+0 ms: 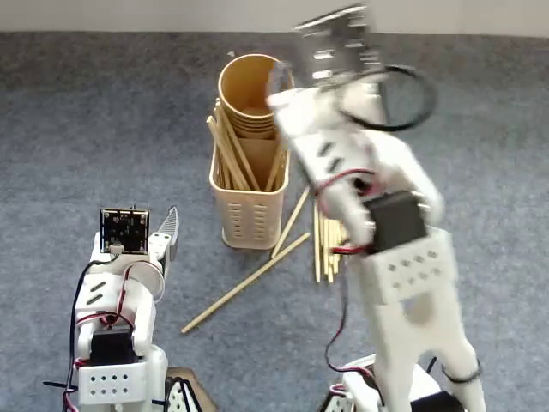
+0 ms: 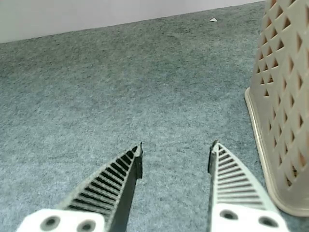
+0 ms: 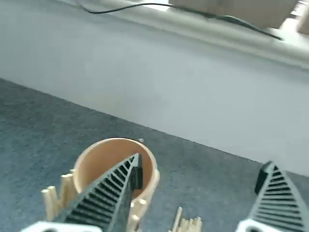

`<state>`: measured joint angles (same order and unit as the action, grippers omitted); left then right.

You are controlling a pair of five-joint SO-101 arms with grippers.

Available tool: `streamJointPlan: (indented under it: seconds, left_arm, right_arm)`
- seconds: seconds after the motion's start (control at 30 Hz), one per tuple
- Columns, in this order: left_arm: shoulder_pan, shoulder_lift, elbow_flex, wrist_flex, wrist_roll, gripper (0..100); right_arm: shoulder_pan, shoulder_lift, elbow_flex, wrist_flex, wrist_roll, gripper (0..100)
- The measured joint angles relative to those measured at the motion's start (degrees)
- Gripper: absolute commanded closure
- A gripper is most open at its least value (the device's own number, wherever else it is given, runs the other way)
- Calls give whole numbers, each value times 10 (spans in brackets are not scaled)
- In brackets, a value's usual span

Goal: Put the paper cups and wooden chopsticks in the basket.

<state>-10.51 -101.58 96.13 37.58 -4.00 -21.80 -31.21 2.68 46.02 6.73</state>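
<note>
Paper cups [image 3: 95, 163], nested in one stack, stand in the basket [image 1: 249, 215] just under the right end effector [image 3: 203, 162], whose fingers are spread wide, one of them over the stack's rim; several wooden chopsticks [image 1: 232, 154] lean in the basket beside the stack, while loose chopsticks [image 1: 322, 242] lie on the grey bench [image 1: 86, 112] beneath that arm. Left end effector [image 2: 176, 150] hangs low over the bench, fingers apart; the basket's wall stands just beside one fingertip, and one long chopstick [image 1: 246, 283] lies near.
</note>
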Motion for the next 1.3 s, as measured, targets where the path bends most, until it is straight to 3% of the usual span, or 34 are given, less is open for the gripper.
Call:
streamJointPlan:
  seconds: [0.17, 0.33, 0.6, 0.9, 1.13, 1.3]
  left_arm:
    - [0, 0, 0, 0, 0, 755]
    - [0, 0, 0, 0, 0, 755]
    - [0, 0, 0, 0, 0, 755]
    - [0, 0, 0, 0, 0, 755]
    - [0, 0, 0, 0, 0, 755]
    - [0, 0, 0, 0, 0, 755]
  right_arm:
    - [128, -12, 7, 124, -2, 736]
    - [210, 69, 98, 145, 33, 736]
    - [158, 299, 200, -16, 53, 736]
    - [134, 411, 177, -33, 38, 743]
    - [135, 469, 171, -61, 36, 993]
    - [158, 469, 167, -61, 36, 994]
